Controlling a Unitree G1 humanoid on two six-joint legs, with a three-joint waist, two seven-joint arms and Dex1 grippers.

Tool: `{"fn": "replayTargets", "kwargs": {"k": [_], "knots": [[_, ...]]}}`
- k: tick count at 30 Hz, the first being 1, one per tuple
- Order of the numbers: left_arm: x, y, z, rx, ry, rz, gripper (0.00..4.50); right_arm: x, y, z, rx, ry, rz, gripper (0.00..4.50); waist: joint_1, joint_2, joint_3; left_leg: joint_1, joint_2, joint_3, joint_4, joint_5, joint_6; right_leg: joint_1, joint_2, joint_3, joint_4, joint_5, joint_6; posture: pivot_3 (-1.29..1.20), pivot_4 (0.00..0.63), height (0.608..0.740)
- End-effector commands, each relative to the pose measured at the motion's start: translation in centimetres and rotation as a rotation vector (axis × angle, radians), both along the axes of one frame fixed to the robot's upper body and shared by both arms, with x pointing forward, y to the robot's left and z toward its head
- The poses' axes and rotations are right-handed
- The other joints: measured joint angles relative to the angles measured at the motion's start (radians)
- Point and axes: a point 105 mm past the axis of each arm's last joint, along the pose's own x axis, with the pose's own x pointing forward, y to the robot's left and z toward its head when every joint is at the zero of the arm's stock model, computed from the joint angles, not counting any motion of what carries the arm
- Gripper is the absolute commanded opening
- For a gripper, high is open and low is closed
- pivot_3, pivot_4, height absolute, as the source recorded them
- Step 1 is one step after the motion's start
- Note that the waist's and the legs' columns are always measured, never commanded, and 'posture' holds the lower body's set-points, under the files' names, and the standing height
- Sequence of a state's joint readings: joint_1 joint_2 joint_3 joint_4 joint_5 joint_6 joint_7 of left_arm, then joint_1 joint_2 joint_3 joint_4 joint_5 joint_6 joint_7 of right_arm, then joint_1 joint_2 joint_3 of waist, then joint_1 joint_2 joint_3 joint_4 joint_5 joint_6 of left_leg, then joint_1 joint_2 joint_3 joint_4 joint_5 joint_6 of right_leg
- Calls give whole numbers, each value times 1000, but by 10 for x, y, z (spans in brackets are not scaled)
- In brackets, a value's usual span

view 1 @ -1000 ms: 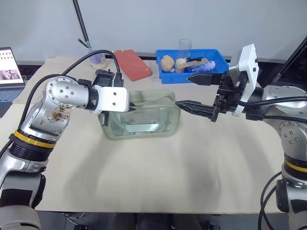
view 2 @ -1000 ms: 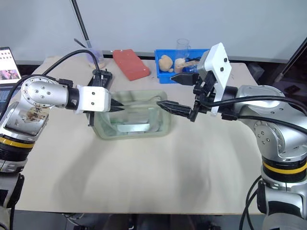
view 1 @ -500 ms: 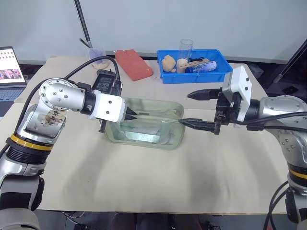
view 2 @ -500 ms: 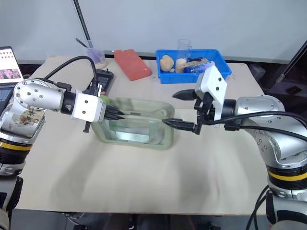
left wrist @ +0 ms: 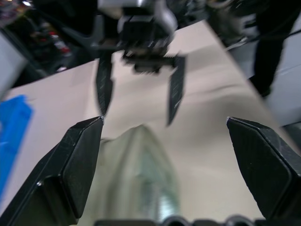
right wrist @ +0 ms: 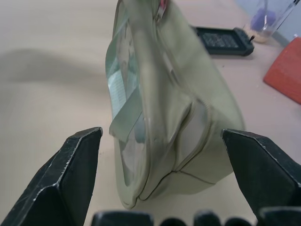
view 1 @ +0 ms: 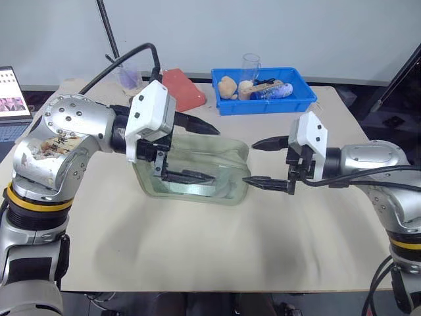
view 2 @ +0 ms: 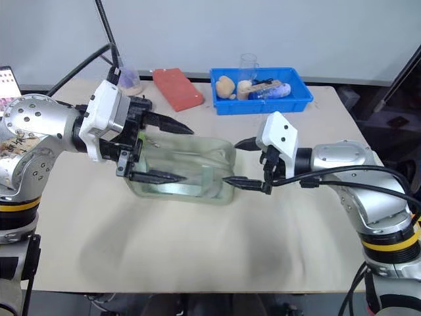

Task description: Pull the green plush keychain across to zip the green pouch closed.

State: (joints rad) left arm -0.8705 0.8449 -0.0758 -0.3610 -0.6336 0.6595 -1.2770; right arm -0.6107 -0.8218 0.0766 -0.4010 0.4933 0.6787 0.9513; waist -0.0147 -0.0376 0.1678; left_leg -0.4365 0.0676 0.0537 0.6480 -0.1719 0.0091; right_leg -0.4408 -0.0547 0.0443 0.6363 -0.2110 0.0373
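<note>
**Both grippers spread wide at the pouch's two ends**

Between the two grippers lies the green pouch (view 1: 197,168), window side forward on the table (view 1: 217,243). Left gripper (view 1: 197,151) has its jaws spread wide, one finger above the pouch's top, one across its clear front, grasping nothing. Right gripper (view 1: 260,162) faces the opposite end, jaws likewise released, pouch end framed between them. Of the green plush keychain, I cannot tell its place. Beyond both: a blue bin (view 1: 263,92), red block (view 1: 182,87), black device (right wrist: 223,40).
</note>
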Motion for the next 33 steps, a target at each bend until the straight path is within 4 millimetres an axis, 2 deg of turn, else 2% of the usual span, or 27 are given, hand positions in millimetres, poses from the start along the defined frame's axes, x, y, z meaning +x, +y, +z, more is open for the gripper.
{"fn": "replayTargets", "kwargs": {"k": [1, 10, 11, 15, 19, 20, 23, 29, 33], "knots": [[-9, 3, 10, 4, -31, 3, 4500, 0, 3, 3, -1, -49, 9, 3266, 1, 0, 0, 0, 0, 0, 0, 0, 0, 0, 0, 0, 1, 0, 0, 0, 150, 740], [-5, 11, 9, 13, -22, 62, 4500, 4, 10, -3, 3, -46, 31, 177, 3, 0, 0, 0, 0, 0, 4, 0, 0, 0, 0, 0, 4, -1, -1, 0, 150, 740], [-2, 14, 11, 2, -22, 87, 4500, 4, 9, -3, 4, -46, 32, 28, 3, 0, 0, 0, 0, 0, 4, 0, 0, 0, 0, 0, 4, -1, -1, 0, 150, 740], [27, 40, 24, -113, -4, 286, 4500, 7, 8, -2, 0, -56, 25, 28, 3, 0, 0, 1, 0, 0, 4, 0, 0, 0, 0, 0, 5, -1, -1, 0, 150, 740], [54, 87, 27, -282, 68, 544, 4500, 8, 7, -5, -19, -61, 30, 28, -1, 0, 0, 2, 0, 0, 4, 0, 0, 0, 0, 0, 6, -2, 0, 0, 150, 740], [58, 102, 22, -311, 93, 609, 4500, 9, 6, -7, -25, -59, 31, 28, -2, 0, 0, 2, 0, 0, 4, 0, 0, 0, 0, 0, 6, -2, 0, 0, 150, 740], [60, 130, 5, -327, 119, 723, 4500, 9, 5, -9, -29, -55, 33, 28, -2, 0, 0, 2, 1, 1, 3, 0, 0, 0, 0, 0, 6, -2, -1, 0, 150, 740], [56, 149, -11, -368, 174, 818, 4500, 11, 4, -10, -26, -56, 37, 28, 6, -1, 0, 2, 0, 1, 3, 0, -1, 0, -1, -1, 6, -2, -5, 0, 150, 740], [56, 147, -15, -380, 196, 812, 4500, 11, 4, -9, -25, -57, 41, 28, 5, -1, 0, 3, 0, 2, 3, 0, -1, 0, -1, -1, 6, -3, -7, 0, 150, 740]]}}
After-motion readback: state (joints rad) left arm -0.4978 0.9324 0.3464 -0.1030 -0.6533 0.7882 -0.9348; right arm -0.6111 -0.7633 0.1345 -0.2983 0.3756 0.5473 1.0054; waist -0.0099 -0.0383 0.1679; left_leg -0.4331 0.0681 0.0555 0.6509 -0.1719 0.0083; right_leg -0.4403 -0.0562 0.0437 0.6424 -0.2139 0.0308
